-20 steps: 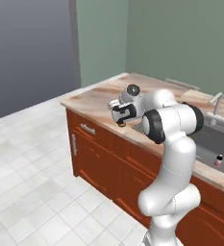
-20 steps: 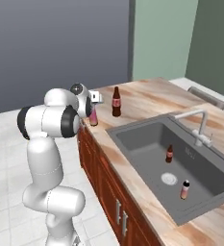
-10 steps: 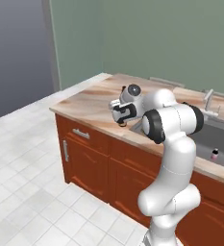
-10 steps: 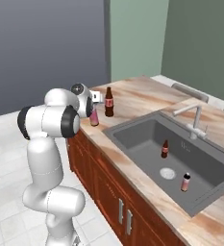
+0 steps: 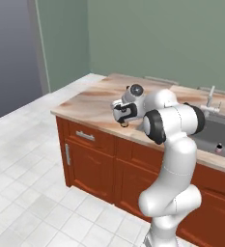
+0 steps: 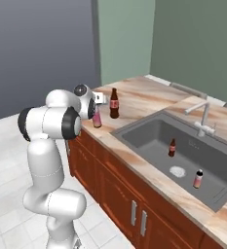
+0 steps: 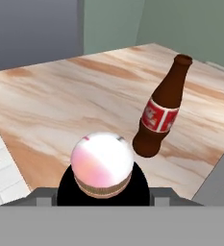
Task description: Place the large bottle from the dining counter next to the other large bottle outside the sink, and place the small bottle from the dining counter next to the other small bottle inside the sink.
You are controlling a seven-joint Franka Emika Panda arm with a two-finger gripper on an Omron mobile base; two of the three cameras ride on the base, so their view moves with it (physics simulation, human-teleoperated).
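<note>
My gripper (image 6: 98, 103) is shut on the large bottle from the dining counter (image 6: 97, 118), pink and slim, which hangs from it over the counter's front edge. In the hand view the bottle's rounded pink-white end (image 7: 102, 161) sits right in front of the camera between the fingers. The other large bottle (image 6: 114, 103), dark brown with a red label, stands upright on the counter just beyond it (image 7: 159, 115). In the left base view the gripper (image 5: 125, 115) is level with the countertop. The sink (image 6: 149, 131) lies to the right, with a short brown bottle (image 6: 172, 147) standing in it. The small bottle from the dining counter is in the sink too.
A curved faucet (image 6: 202, 119) stands behind the basin. A small pink bottle with a dark cap (image 6: 198, 179) and a white drain (image 6: 177, 170) are in the sink. Reddish-brown cabinets (image 5: 87, 154) run under the marbled counter (image 5: 92, 103). White tiled floor lies to the left.
The base has driven along the counter, so both base views have shifted and the sink sits a little farther off. The arm keeps the same pose with the bottle in the gripper.
</note>
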